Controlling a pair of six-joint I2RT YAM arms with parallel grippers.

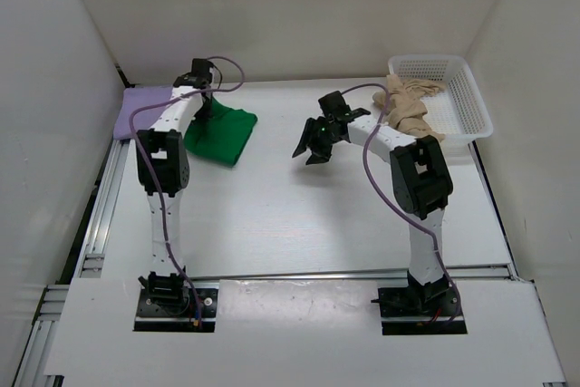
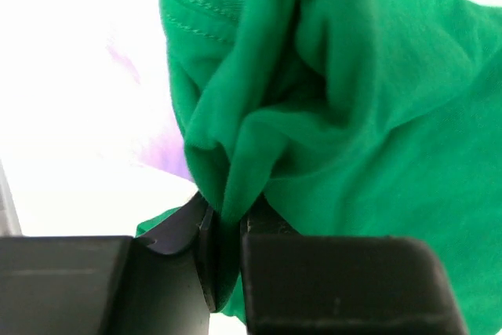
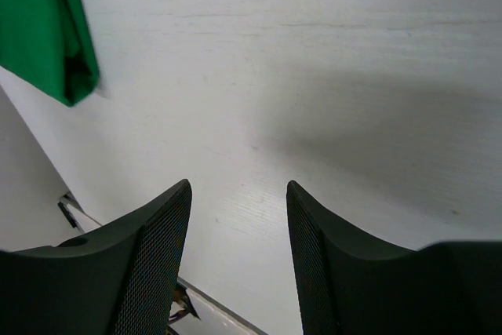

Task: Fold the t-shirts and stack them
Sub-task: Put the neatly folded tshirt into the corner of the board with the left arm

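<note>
A folded green t-shirt (image 1: 221, 134) lies at the back left of the table, partly over the edge of a lavender t-shirt (image 1: 143, 106). My left gripper (image 1: 207, 104) is shut on a bunched fold of the green t-shirt (image 2: 329, 115); the cloth runs down between its jaws. A sliver of lavender (image 2: 165, 151) shows behind it. My right gripper (image 1: 313, 147) is open and empty above bare table at the centre back. In the right wrist view its fingers (image 3: 157, 256) frame the white table, and a corner of the green t-shirt (image 3: 47, 29) shows at top left. A beige t-shirt (image 1: 408, 106) hangs out of a white basket (image 1: 462, 97).
The white basket stands at the back right against the wall. White walls close the table at the back and both sides. An aluminium rail (image 1: 100, 215) runs along the left edge.
</note>
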